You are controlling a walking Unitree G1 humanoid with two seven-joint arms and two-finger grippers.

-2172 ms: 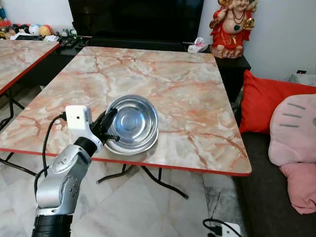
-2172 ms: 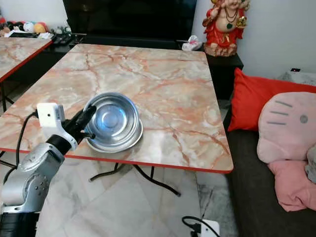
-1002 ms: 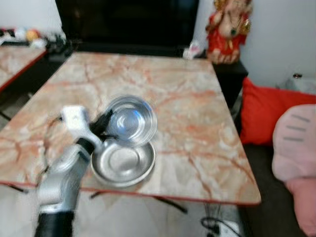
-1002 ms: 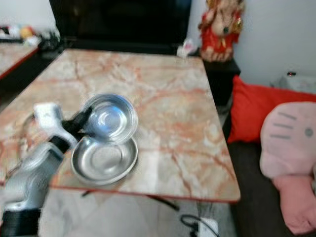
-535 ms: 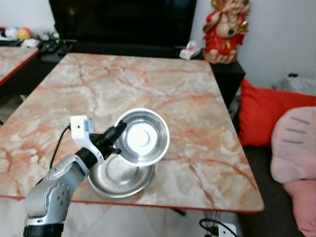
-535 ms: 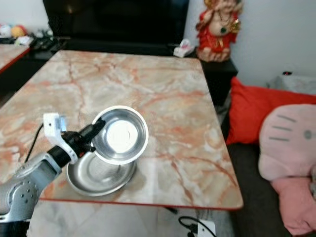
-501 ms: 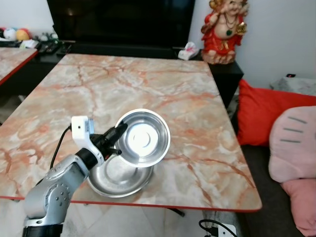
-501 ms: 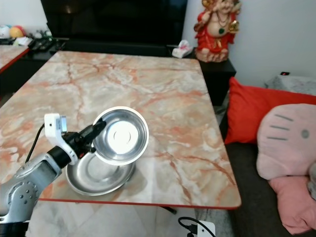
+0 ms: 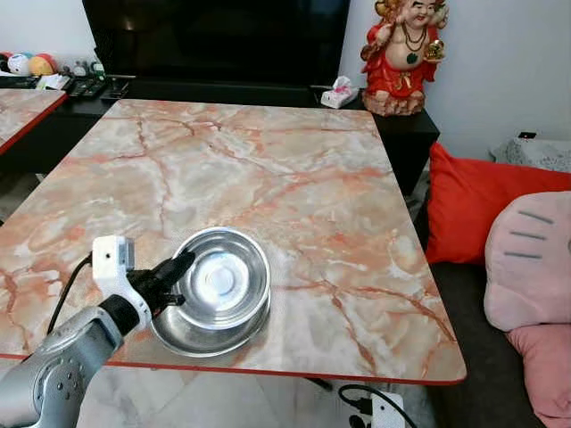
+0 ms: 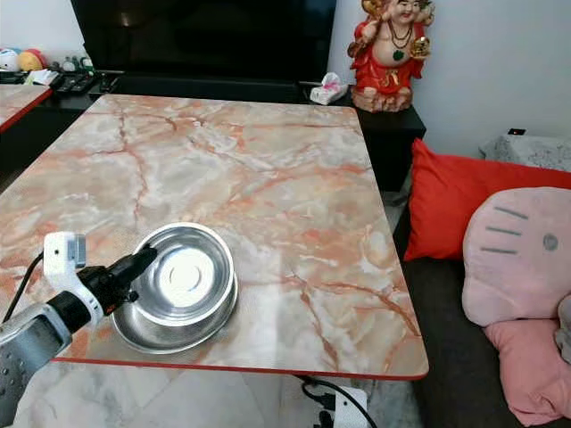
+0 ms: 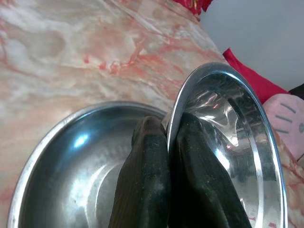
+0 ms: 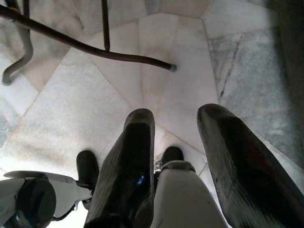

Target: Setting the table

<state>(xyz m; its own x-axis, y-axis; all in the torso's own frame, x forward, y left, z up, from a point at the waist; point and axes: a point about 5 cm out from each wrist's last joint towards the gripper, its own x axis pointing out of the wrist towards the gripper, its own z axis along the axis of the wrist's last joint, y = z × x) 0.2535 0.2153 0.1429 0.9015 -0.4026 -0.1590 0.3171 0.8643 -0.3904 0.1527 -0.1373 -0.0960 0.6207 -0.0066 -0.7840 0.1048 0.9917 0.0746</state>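
Pinched tight, my left gripper (image 9: 178, 270) has its two black fingers (image 11: 147, 166) closed on the rim of the upper steel bowl (image 9: 219, 278), one finger inside the wall and one outside, as the left wrist view shows; that bowl hangs tilted above the lower steel bowl (image 9: 192, 332), its rim raised on the side where I hold it; the lower one rests flat on the marble-patterned table (image 9: 294, 178), close to the near red-trimmed edge and toward my left side of the tabletop. My left arm (image 9: 62, 357) reaches up from below that edge, silver, with a white camera block (image 9: 111, 260) and a black cable (image 9: 67, 299) at the wrist. My right gripper (image 12: 175, 142) hangs low over the pale tiled floor (image 12: 156, 57) with its fingers spread apart and nothing between them; a dark table leg (image 12: 95, 47) crosses the floor beyond it. Past the far end of the table stands a dark television (image 9: 214, 36) on a low black cabinet (image 9: 401, 125); a red and gold figurine (image 9: 403, 53) stands on the cabinet's right end with a tissue pack (image 9: 337, 92) just beside it. To my right lie a red cushion (image 9: 482, 209) and a pink plush cushion (image 9: 528, 259); a second marble-patterned table (image 9: 22, 102) shows at the far left.
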